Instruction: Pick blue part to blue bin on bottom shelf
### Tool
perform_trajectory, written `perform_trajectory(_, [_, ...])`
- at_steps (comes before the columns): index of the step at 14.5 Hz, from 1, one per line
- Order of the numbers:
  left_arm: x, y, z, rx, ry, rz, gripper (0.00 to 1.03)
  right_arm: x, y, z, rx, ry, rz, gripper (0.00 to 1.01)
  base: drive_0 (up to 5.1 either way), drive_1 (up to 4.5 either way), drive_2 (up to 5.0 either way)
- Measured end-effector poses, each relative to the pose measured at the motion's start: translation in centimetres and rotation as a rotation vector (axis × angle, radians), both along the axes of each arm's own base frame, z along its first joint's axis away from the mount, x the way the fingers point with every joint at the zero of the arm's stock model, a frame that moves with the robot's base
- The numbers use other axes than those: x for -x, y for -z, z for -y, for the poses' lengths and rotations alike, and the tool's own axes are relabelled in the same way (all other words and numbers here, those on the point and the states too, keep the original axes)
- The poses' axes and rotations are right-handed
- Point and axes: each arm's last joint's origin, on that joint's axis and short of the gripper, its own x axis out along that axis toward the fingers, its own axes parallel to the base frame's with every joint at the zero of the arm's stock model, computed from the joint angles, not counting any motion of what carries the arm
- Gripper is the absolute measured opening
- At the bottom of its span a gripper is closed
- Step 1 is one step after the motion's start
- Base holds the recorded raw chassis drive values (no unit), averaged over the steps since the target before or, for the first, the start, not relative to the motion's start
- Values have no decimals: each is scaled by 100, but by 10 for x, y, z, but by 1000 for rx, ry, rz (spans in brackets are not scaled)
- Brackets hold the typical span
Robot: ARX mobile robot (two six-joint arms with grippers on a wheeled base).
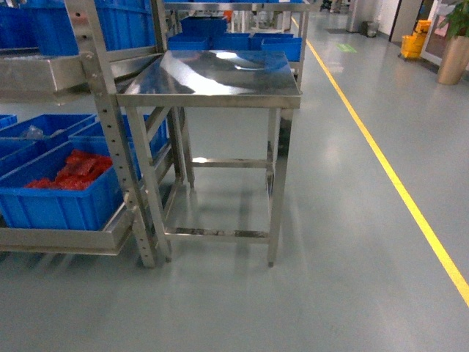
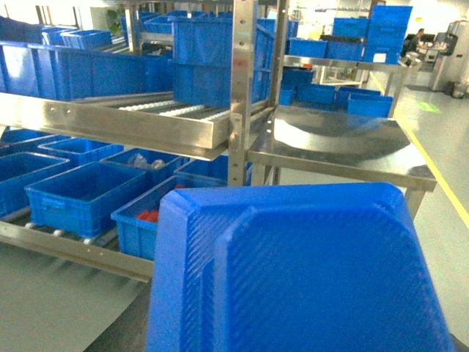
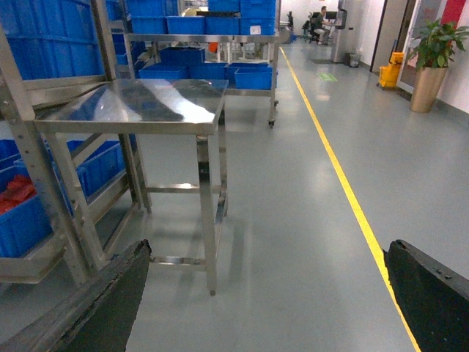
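A large blue part (image 2: 308,271) with a smooth surface fills the lower half of the left wrist view, close to the camera and above the floor. It hides my left gripper's fingers, and it appears held there. The bottom shelf (image 2: 66,249) lies beyond it to the left, with several blue bins (image 2: 77,194) on it; one bin (image 1: 66,202) holds red pieces. The shelf's front lip (image 1: 58,240) shows at the head view's lower left. My right gripper (image 3: 267,293) is open over bare floor, nothing between its dark fingers (image 3: 99,308). Neither gripper shows in the head view.
A small steel table (image 1: 212,81) stands right of the rack upright (image 1: 117,147). An upper roller tier (image 2: 139,121) carries more blue bins. A yellow floor line (image 1: 396,176) runs along the right, with grey floor beside it. A potted plant (image 3: 432,66) stands far right.
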Motion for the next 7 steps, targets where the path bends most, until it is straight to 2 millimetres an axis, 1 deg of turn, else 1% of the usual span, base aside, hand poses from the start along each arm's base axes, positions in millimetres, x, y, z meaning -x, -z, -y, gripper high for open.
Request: perform_trajectory(7, [0, 0, 0, 0, 1, 0, 44, 0, 0, 0, 0, 0, 0, 98, -8, 422, -439])
